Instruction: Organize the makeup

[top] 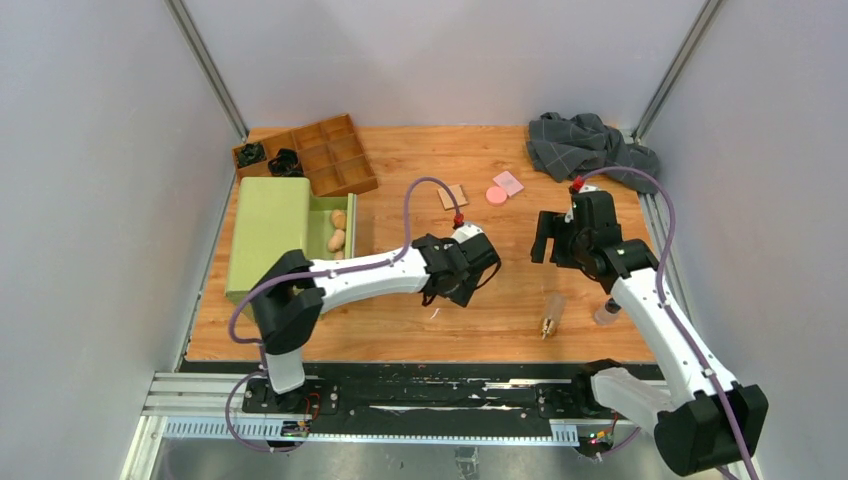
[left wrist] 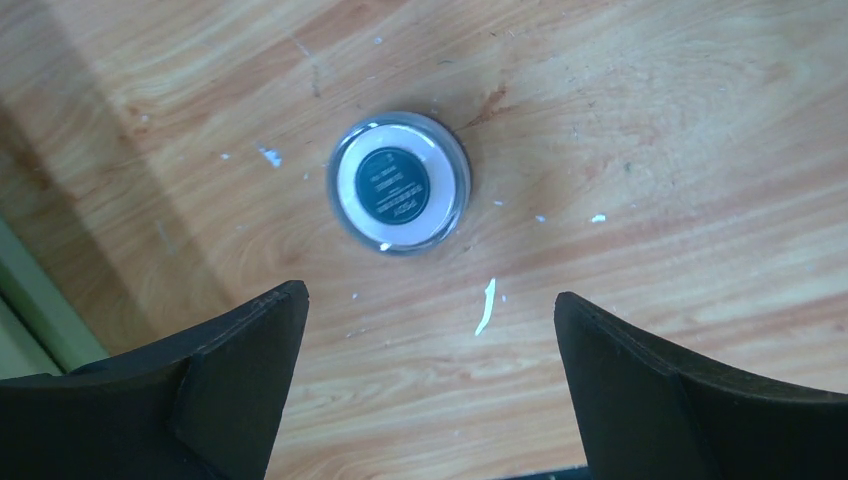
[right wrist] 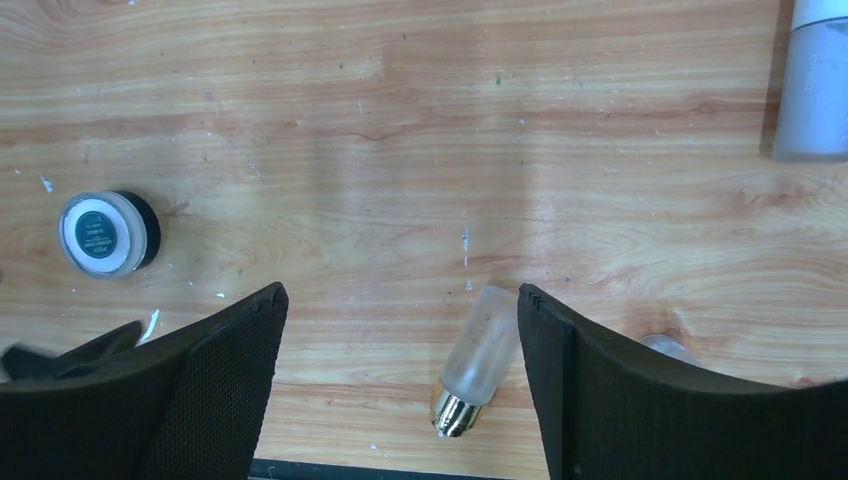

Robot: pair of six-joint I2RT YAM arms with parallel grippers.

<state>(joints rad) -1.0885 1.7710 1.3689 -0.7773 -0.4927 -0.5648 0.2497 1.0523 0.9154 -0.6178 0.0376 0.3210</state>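
Observation:
My left gripper (left wrist: 430, 305) is open, hovering above the wood just short of the round black-silver compact (left wrist: 400, 182); seen from above, the left gripper (top: 460, 272) hides the compact. The right gripper (right wrist: 400, 295) is open above a clear frosted tube (right wrist: 478, 358) with a gold end, which lies flat on the table close to the right finger. From above, the right gripper (top: 553, 243) is behind this tube (top: 551, 313). The compact (right wrist: 105, 233) lies off to its left. A tan square pad (top: 455, 196), a pink disc (top: 495, 194) and a pink square pad (top: 508, 182) lie farther back.
A green box (top: 270, 235) holding beige sponges (top: 338, 230) stands at the left, with a wooden divided tray (top: 325, 155) behind it. A grey checked cloth (top: 590, 145) lies at the back right. A small clear bottle (top: 607, 312) stands near the right arm. A pale grey tube (right wrist: 815, 80) lies nearby.

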